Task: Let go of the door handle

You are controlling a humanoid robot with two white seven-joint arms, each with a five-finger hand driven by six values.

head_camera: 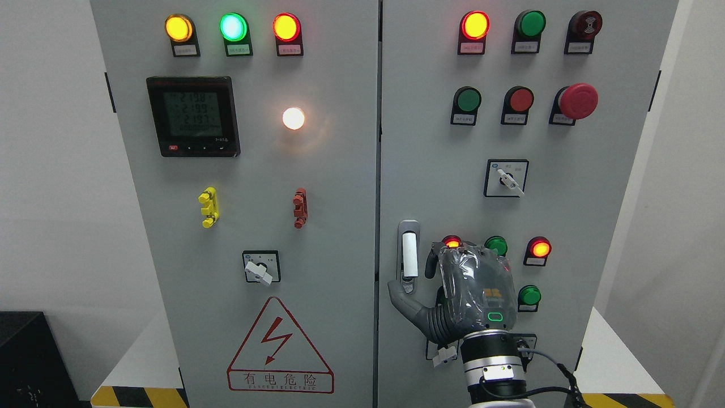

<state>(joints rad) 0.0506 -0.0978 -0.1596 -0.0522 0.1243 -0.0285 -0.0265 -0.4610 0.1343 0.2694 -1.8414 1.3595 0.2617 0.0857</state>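
Right hand [453, 294] rises from the bottom edge, right of middle, wrist cable trailing right; palm back wrapped in clear film; thumb [403, 297] stretched left with its tip touching the lower end of the door handle [409, 255]; the other fingers reach up just right of the handle, not closed around it; hand relaxed and holding nothing; left arm out of view. Black-and-yellow hazard tape [139, 396] marks the floor at the cabinet's near left corner; a black box [28, 357] sits low at far left; white wall stands clear on both sides of the cabinet. Grey cabinet [340, 226] fills the frame, two doors shut, seam running down the middle; handle upright at the left edge of the right door, just beside the seam. Red warning triangle [279, 348] low on the left door; rotary switch [261, 267] above it; higher still a meter display [193, 116], a lit white lamp [293, 118], and a red mushroom button [578, 101] on the right door.
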